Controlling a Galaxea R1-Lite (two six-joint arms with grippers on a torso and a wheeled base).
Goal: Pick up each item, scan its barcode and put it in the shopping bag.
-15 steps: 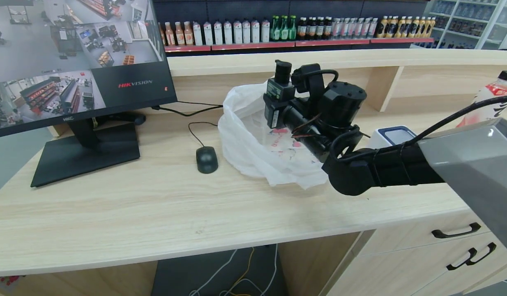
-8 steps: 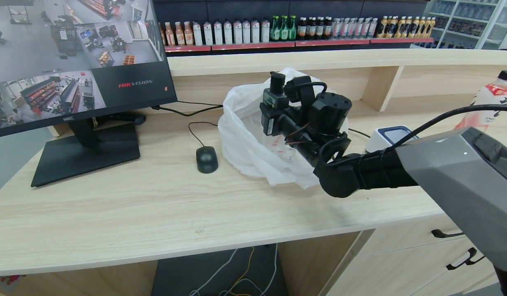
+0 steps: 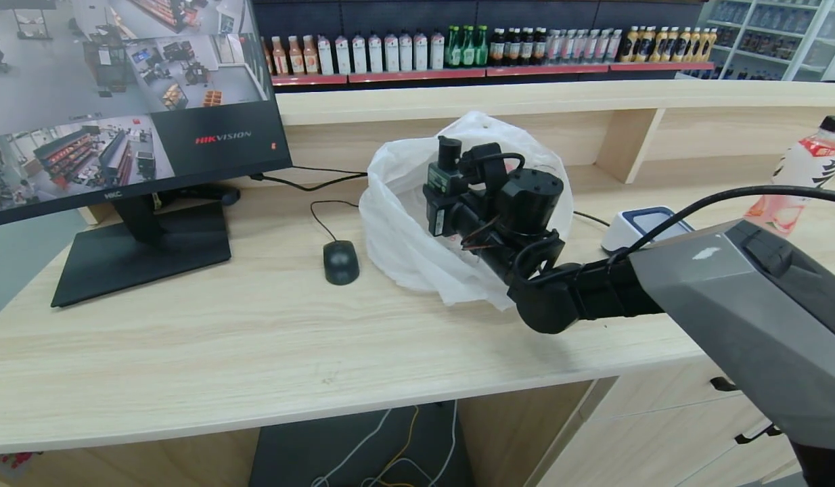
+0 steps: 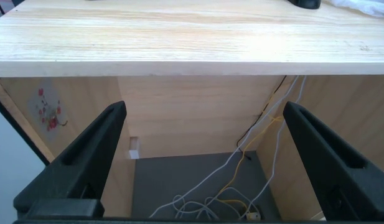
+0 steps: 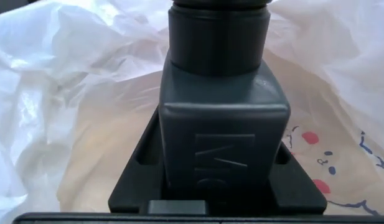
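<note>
A dark square bottle (image 3: 442, 181) with a black cap and a green label is clamped in my right gripper (image 3: 458, 206), which is shut on it. It hangs over the mouth of the white plastic shopping bag (image 3: 404, 237) at the middle of the counter. In the right wrist view the bottle (image 5: 223, 124) stands between the black fingers (image 5: 137, 182), with the bag (image 5: 67, 124) spread behind it. My left gripper (image 4: 204, 168) is open and holds nothing, in front of the counter's front edge (image 4: 179, 65).
A white scanner (image 3: 644, 226) with a blue top stands right of the bag. A pink drink bottle (image 3: 800, 176) is at the far right. The monitor (image 3: 120, 101) and a mouse (image 3: 340, 262) are to the left. Drawers sit under the counter's right end.
My right arm has carried the bottle left and lower, closer into the bag's mouth. More of the bag's back wall now shows above it.
</note>
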